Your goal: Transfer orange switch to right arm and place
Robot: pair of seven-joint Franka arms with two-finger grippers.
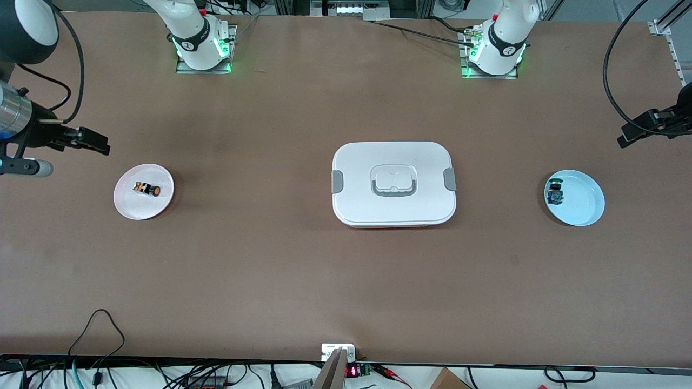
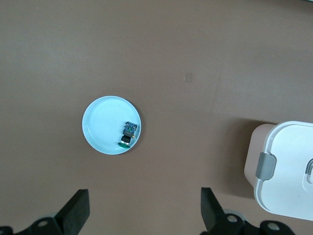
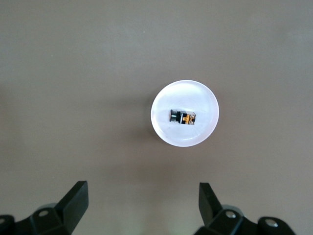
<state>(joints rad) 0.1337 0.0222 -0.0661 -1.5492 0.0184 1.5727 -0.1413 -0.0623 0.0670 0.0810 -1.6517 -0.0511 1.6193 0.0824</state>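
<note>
The orange switch (image 1: 146,189) lies on its side on a small white plate (image 1: 130,208) toward the right arm's end of the table. The right wrist view shows the orange switch (image 3: 183,117) on the white plate (image 3: 171,132) from above. My right gripper (image 3: 143,188) hangs high over the table beside that plate, open and empty; it also shows in the front view (image 1: 92,141). My left gripper (image 2: 145,196) is open and empty too, high over the table at the left arm's end (image 1: 638,132).
A green-capped switch (image 1: 554,193) lies on a light blue plate (image 1: 584,205) at the left arm's end. In the left wrist view that switch (image 2: 128,133) sits by the blue plate's (image 2: 102,122) rim. A white lidded box (image 1: 393,183) stands mid-table.
</note>
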